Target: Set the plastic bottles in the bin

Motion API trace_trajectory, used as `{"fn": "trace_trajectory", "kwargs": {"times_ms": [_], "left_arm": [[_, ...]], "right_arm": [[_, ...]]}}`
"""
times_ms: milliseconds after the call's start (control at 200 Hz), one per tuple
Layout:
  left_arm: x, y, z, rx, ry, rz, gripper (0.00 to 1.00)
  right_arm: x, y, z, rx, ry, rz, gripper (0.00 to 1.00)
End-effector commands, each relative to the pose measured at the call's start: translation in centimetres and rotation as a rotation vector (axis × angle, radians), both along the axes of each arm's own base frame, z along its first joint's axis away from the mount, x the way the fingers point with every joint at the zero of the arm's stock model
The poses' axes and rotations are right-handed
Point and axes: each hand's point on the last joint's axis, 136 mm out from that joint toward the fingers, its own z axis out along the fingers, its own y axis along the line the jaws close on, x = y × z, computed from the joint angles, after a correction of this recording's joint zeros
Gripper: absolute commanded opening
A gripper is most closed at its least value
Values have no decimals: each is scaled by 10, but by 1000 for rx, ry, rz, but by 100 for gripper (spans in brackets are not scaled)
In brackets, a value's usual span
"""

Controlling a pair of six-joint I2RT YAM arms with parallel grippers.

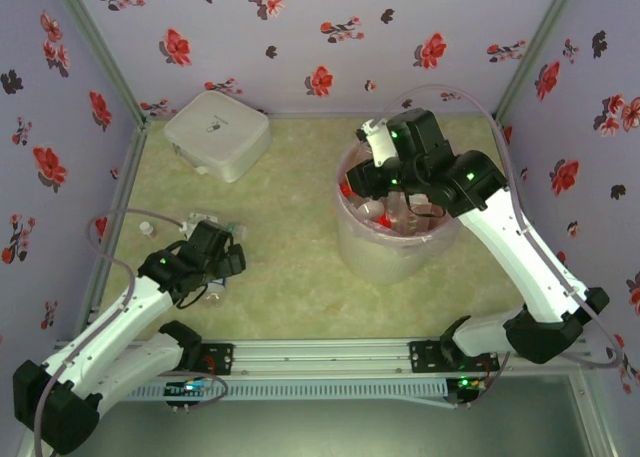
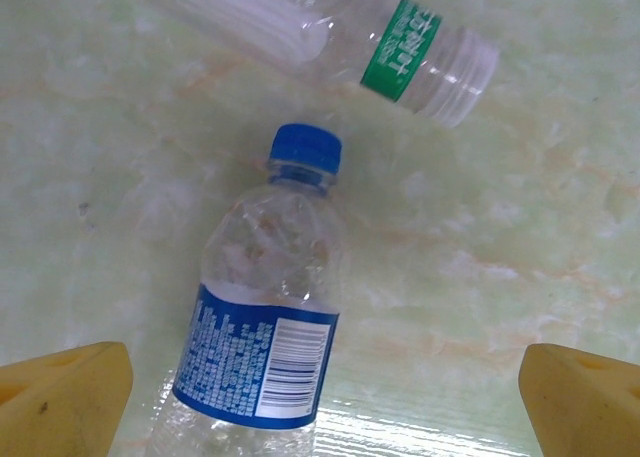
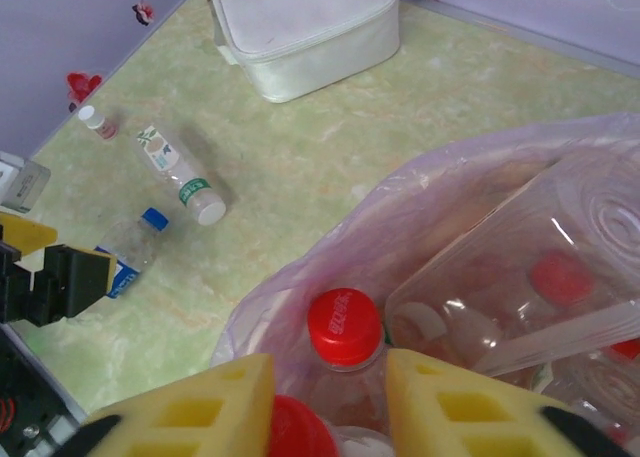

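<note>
- Pale lavender fabric back wall [image 1: 400, 67] printed with red and dark flowers, with matching side walls to the left [image 1: 40, 97] and right [image 1: 600, 77]
- Grey metal corner posts slant up where the walls meet, one at the left [image 1: 100, 49] and one at the right [image 1: 537, 47]
- Pale green marbled tabletop [image 1: 290, 277] with faint orange veining, slightly glossy up close
- Silver aluminium rail [image 1: 320, 352] runs along the near table edge
- Light is soft and even, with only weak shadows

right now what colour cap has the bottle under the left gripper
Blue cap; left wrist view.
</note>
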Motion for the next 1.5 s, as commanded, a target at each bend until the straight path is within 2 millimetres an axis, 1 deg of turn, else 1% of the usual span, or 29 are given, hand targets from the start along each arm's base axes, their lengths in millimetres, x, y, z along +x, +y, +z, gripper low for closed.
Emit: {"fn": "trace_trajectory", "kwargs": {"times_ms": [0,70,135,180,220,285,370,455,555,625,705,790,940,1075,1300,1395,1495], "left_arm": [[-9,14,-15,33,41,74,100],[-10,15,-22,29,44,90,100],[-9,15,-27,23,42,104,100],[-8,16,-29,25,36,115,100],[-7,19,-30,34,25,130,100],[2,19,-23,24,-32,151,100],[22,13,-7,-19,-125,164,100],[41,22,8,-29,-203,259,100],[64,36,13,-49,-275,378,100],[77,46,8,-92,-296,473,100],[90,50,3,-154,-307,539,100],[102,47,-4,-187,-309,560,100],[118,37,-21,-213,-261,562,100],[127,32,-39,-211,-223,573,100],[138,21,-58,-242,-178,565,99],[139,19,-64,-242,-165,567,94],[139,19,-65,-234,-157,565,85]], "right_arm": [[4,-2,12,39,-19,-10,57],[-3,3,35,133,-43,21,74],[-3,-3,52,176,-87,1,83],[-1,-12,61,182,-122,-32,87],[2,-20,64,179,-144,-67,88],[6,-32,67,176,-163,-115,89],[10,-47,67,179,-171,-172,89],[12,-60,64,170,-178,-216,89],[11,-70,59,165,-173,-247,89],[11,-76,56,169,-169,-262,89],[10,-81,52,168,-164,-271,89],[12,-86,47,162,-158,-284,89],[17,-90,37,159,-141,-295,89],[20,-94,31,144,-133,-302,89],[23,-102,23,117,-131,-324,89],[26,-105,21,114,-129,-333,89],[30,-105,19,121,-125,-337,89]]}}
